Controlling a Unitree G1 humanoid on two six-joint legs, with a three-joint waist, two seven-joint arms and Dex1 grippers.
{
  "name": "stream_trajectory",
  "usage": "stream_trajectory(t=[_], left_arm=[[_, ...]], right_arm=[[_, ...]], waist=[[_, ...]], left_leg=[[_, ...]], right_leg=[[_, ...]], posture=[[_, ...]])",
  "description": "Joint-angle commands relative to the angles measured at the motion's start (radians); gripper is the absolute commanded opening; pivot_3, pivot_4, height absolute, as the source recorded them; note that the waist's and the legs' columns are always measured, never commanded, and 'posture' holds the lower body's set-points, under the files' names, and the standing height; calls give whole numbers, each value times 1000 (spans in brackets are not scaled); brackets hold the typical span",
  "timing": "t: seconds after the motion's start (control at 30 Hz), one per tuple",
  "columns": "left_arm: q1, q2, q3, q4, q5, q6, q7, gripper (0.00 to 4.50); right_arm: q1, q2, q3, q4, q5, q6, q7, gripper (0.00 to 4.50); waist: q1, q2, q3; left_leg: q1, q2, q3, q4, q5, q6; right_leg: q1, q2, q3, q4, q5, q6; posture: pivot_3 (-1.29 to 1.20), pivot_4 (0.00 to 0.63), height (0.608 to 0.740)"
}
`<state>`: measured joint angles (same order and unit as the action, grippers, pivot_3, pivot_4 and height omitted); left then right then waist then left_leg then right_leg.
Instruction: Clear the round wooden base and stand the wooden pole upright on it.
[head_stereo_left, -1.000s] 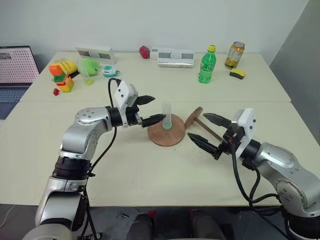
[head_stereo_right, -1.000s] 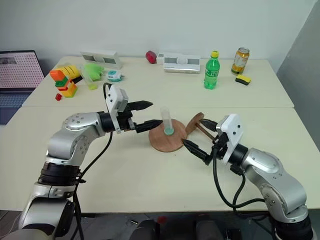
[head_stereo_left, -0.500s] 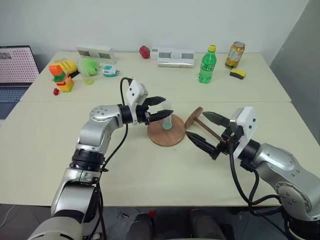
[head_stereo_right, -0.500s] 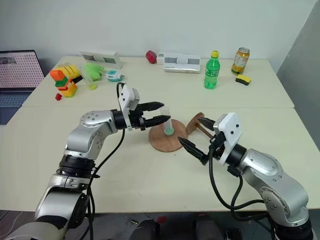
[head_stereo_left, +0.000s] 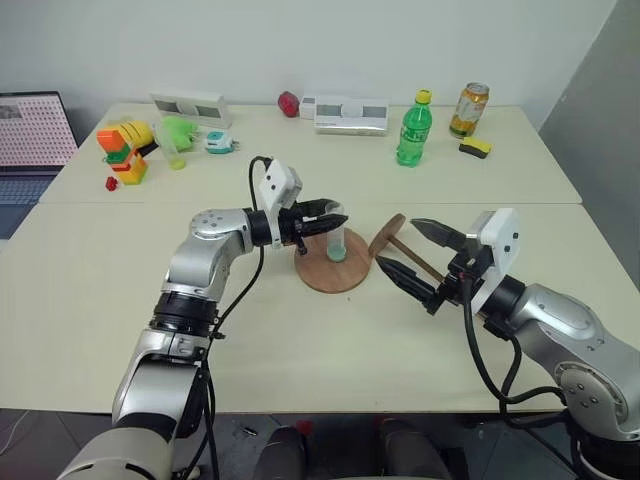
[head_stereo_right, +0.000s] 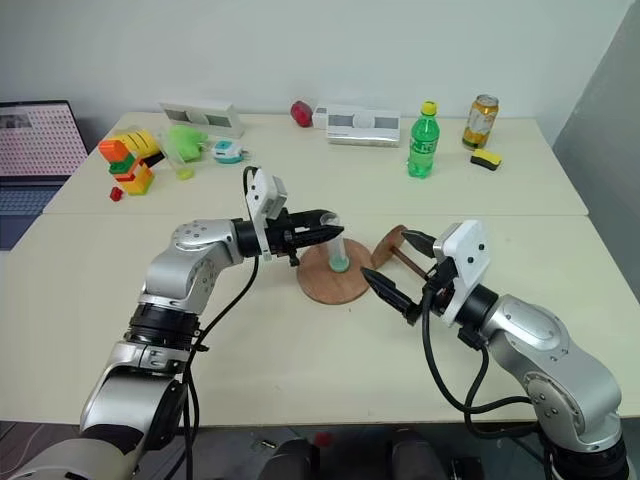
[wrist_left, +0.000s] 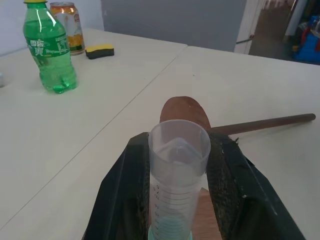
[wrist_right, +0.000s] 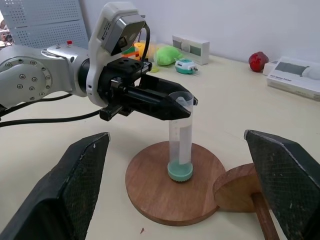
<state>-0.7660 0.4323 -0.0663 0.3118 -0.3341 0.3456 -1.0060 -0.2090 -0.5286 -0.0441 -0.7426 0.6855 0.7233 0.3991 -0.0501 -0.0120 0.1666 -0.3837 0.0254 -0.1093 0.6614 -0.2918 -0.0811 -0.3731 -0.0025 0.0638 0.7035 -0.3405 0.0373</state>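
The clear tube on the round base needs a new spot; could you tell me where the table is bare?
Bare: the near table in front of the round wooden base, and the stretch between it and the green bottle. Crowded: the far-left toys and beside the wooden pole.

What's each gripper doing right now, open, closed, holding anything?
Left gripper: closed on the clear plastic tube, which stands upright on the round wooden base.
Right gripper: open, holding nothing.
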Motion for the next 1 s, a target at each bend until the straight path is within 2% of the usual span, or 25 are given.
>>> stream_trajectory(t=[0.03,0.17,0.33,0.57,0.8,0.87,1.0], left_arm=[[-92,32,106,27,10,-4,131,1224],[-160,84,249,211,86,-105,453,1224],[-148,104,334,340,137,-217,678,1224],[-134,98,374,502,162,-315,825,1224],[-135,74,384,587,144,-360,814,1224],[-141,77,386,600,147,-365,818,1927],[-154,86,382,615,151,-377,807,2746]], right_arm=[[-59,4,3,-10,34,-5,25,4500],[-139,37,47,54,46,-2,57,4500],[-229,61,75,112,71,5,96,4500],[-289,58,86,148,83,19,148,4500],[-289,47,81,152,73,30,158,4500],[-281,45,79,151,70,29,157,4500],[-268,41,79,148,58,22,149,4500]], waist=[[0,-1,0],[-10,-2,1],[-9,-2,1],[15,-4,1],[16,-4,1],[16,-4,1],[14,-4,1]], left_leg=[[0,0,0,0,0,0],[1,0,-1,1,0,0],[0,0,0,0,0,0],[-3,-1,-2,1,1,-2],[-3,-1,-3,1,1,-2],[-3,-1,-3,1,1,-2],[-3,-1,-3,1,1,-2]], right_leg=[[0,0,0,0,0,0],[0,0,0,1,0,0],[-1,0,0,0,0,0],[-1,-2,-3,-2,0,0],[-2,-2,-4,-2,0,0],[-2,-2,-4,-2,0,0],[-2,-2,-4,-1,0,0]], posture=[[0,150,740],[0,150,740],[0,150,740],[0,150,740],[0,150,740],[0,150,740],[0,150,740]])
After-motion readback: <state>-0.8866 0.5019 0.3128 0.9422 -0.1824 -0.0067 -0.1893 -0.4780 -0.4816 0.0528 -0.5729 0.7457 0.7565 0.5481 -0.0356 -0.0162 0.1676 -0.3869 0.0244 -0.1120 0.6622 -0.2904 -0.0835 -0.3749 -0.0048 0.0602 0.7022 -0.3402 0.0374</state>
